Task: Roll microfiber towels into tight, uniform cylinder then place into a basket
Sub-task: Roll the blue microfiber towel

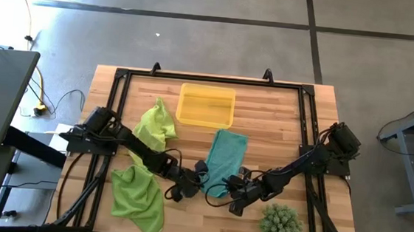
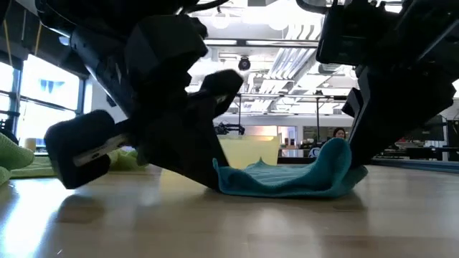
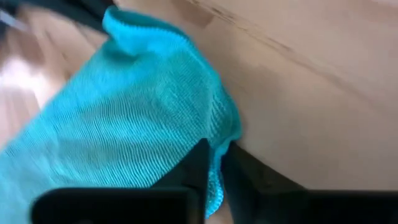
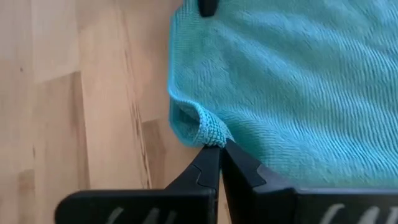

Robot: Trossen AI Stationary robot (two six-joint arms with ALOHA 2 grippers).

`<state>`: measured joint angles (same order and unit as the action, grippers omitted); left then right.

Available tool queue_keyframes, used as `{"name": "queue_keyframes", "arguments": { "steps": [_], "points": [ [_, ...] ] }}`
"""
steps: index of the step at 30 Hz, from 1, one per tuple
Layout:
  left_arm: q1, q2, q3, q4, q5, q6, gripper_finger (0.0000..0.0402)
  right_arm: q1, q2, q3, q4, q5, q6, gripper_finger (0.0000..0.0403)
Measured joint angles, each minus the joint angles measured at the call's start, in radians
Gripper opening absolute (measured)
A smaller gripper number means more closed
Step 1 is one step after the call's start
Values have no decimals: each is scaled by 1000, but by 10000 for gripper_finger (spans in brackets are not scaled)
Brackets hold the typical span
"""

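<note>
The high view looks straight down from well above on the whole slatted wooden table (image 1: 207,205), both dark arms and the grey floor around it, while the low view sits at table-top height and looks level across the boards into the lit room behind. Each wrist view looks past its own dark fingers from very close at the boards. All four views share the spread-out teal microfibre towel (image 1: 226,160) (image 2: 287,179) (image 3: 130,118) (image 4: 292,87) near the table's middle.
</note>
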<state>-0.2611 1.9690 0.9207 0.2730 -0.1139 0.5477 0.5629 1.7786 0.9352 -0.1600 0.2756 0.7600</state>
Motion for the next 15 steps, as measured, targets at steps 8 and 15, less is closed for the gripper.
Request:
{"name": "queue_keyframes", "arguments": {
  "steps": [8,15],
  "points": [
    [0,-2,-1,0,9,-365,12,0,0,0,-58,-16,158,0],
    [0,-20,-1,71,-4,-762,2,-9,0,0,-77,-34,326,0]
  ]
}}
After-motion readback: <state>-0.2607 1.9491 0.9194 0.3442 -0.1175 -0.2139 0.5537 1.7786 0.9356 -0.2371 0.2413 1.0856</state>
